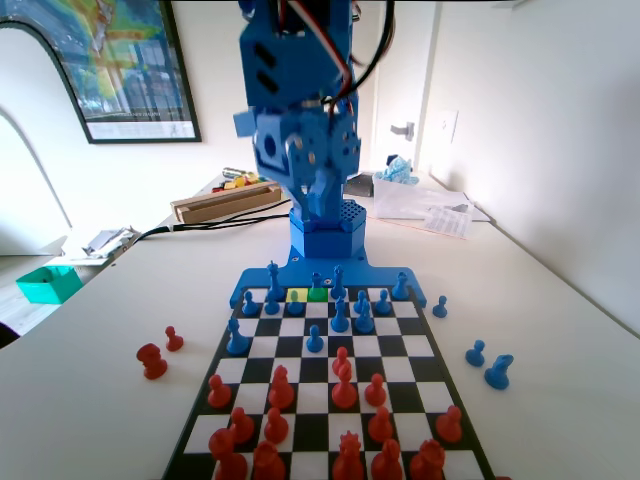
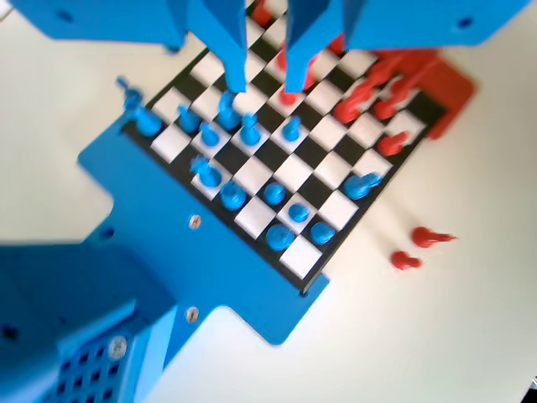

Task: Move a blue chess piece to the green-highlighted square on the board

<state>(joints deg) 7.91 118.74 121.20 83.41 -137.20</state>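
Note:
The board [image 1: 405, 345] lies lengthwise, with its blue rim [image 1: 390, 280] at the foot of the blue arm. The green-highlighted square [image 1: 317, 294] is in the row nearest that rim, right of a yellow square [image 1: 296, 294]. Several short blue pawns stand on the far half; one blue chess piece [image 1: 314, 340] stands two rows nearer than the green square. My gripper [image 1: 322, 200] hangs high above the rim end. In the wrist view my gripper [image 2: 265, 84] is nearly closed with nothing between its fingers, well above the board [image 2: 294, 172] and its blue pawns [image 2: 291, 128].
Red pieces [image 1: 344, 385] fill the near half of the board. Three blue pieces [image 1: 497, 372] lie off the board on the right and two red ones [image 1: 152, 360] on the left. A wooden box [image 1: 225, 202] and a teal tray [image 1: 47, 283] sit far left.

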